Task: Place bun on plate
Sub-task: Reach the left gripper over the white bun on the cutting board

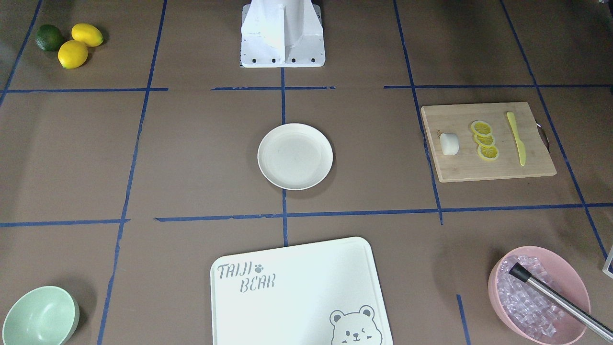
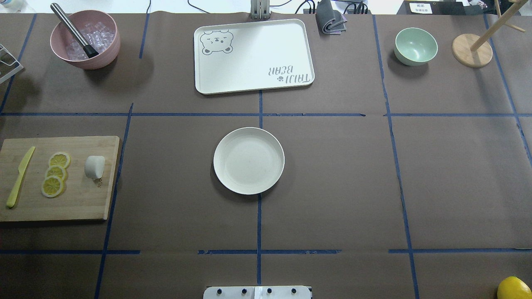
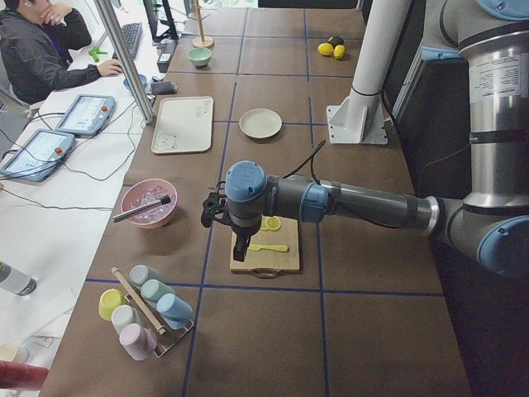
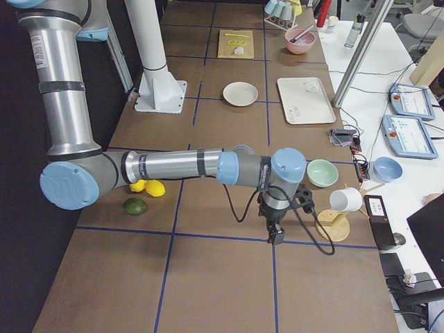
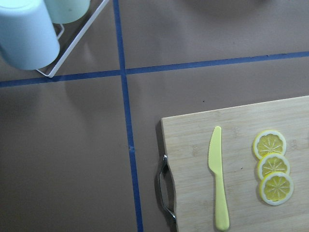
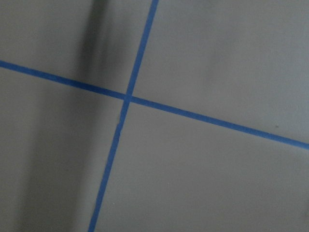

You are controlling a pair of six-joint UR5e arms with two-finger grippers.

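Seen from behind the robot, the left gripper (image 3: 240, 252) hangs above the left end of the board (image 2: 79, 199). It shows only side-on, so I cannot tell how far apart its fingers are. On the board lie a knife (image 2: 20, 177), three lemon slices (image 2: 55, 174), then the bun (image 2: 94, 167) (just right of the slices, untouched). The plate (image 2: 248, 160) sits mid-table, well apart from the bun. Far right, the right gripper (image 4: 276, 237) hangs over taped table; I cannot tell how its fingers stand either.
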